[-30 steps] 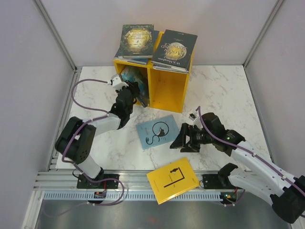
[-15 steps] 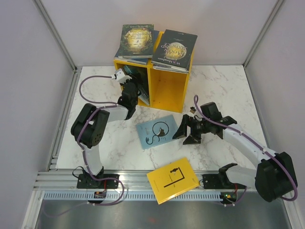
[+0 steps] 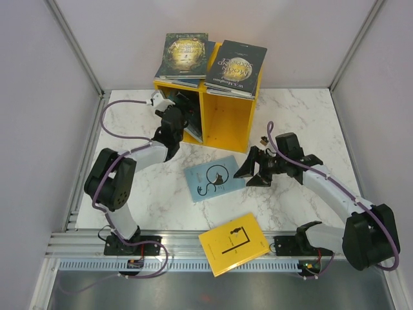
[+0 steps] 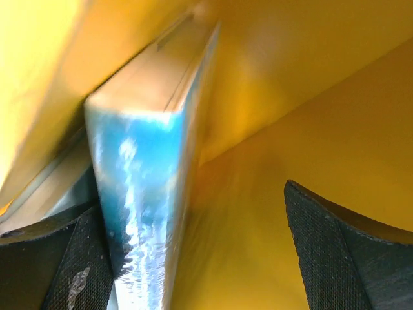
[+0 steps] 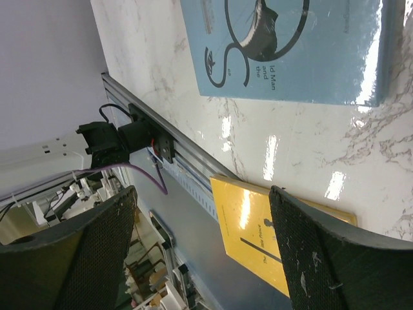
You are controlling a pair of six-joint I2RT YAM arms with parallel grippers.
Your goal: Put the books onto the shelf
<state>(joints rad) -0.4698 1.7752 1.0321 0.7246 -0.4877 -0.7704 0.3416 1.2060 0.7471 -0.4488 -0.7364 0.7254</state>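
The yellow shelf (image 3: 229, 119) stands at the back of the table, with a dark green-gold book (image 3: 186, 55) and a black gold-lettered book (image 3: 235, 68) lying on its top. My left gripper (image 3: 181, 116) reaches into the left compartment. In the left wrist view its jaws (image 4: 200, 258) stand wide open inside the yellow walls (image 4: 290, 97). A teal book (image 4: 142, 194) stands on edge beside the left finger (image 4: 64, 271). My right gripper (image 3: 248, 174) hovers open just right of a light blue book (image 3: 213, 178), (image 5: 290, 45). A yellow book (image 3: 233, 243), (image 5: 258, 226) overhangs the front edge.
An aluminium rail (image 3: 193, 248) runs along the table's near edge, also seen in the right wrist view (image 5: 187, 174). Grey walls close the table on three sides. More thin books lie under the two on the shelf top.
My left gripper has pushed deeper into the left compartment and opened, letting go of the teal book. The right gripper has drifted a little farther from the front edge, still open.
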